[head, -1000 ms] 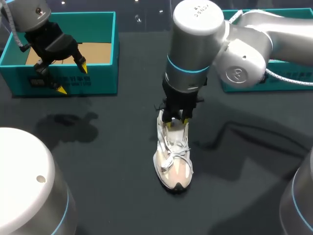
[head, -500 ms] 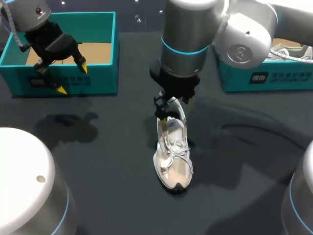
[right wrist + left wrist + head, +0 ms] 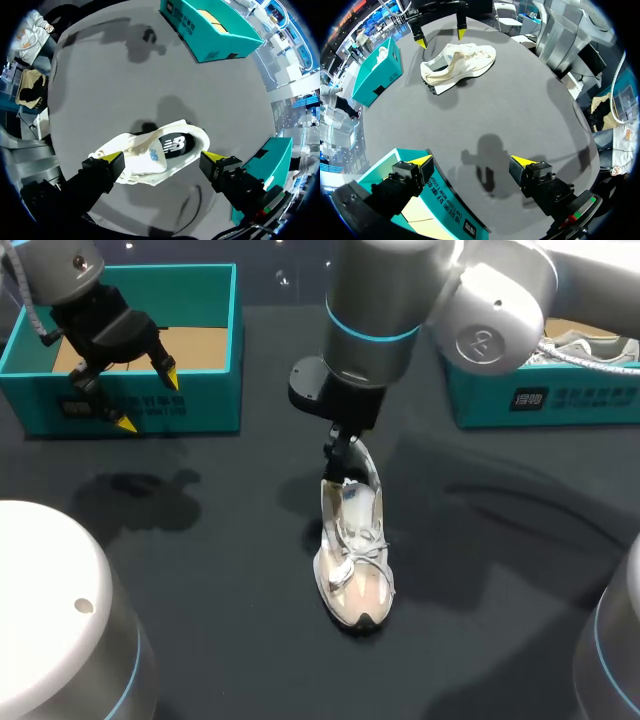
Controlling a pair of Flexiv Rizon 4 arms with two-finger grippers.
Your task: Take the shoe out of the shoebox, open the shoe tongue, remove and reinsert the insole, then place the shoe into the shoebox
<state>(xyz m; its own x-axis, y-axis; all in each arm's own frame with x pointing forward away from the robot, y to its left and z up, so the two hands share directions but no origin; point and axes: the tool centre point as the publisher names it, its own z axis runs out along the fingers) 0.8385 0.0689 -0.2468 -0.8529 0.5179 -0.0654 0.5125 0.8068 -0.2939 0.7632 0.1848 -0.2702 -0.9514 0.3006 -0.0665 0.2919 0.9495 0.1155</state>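
Where the white lace-up sneaker (image 3: 352, 560) (image 3: 457, 62) sits: on its sole on the dark grey table (image 3: 200, 570), mid-table, toe pointed at the near edge, heel pointed away. It is outside both boxes.
Insole: a dark insole (image 3: 175, 145) is seen inside the sneaker through the heel opening, in the right wrist view.
Laces: white laces are seen crossed over the front half of the sneaker.
Right gripper (image 3: 162, 157) (image 3: 441, 38): held just above the heel end of the sneaker. Fingers are spread wide and nothing is gripped. In its own wrist view the sneaker is framed between the two yellow tips. In the left wrist view both tips appear clear of the sneaker.
Left gripper (image 3: 148, 400) (image 3: 471, 161): held over the front wall of the teal open-topped cardboard shoebox (image 3: 200, 405) at the far left of the table. Fingers are spread wide and nothing is held. It is well apart from the sneaker.
Left box: a brown floor is seen inside.
Right box: a second teal box (image 3: 560, 395) is set at the far right, with a second white shoe (image 3: 590, 340) lying in it.
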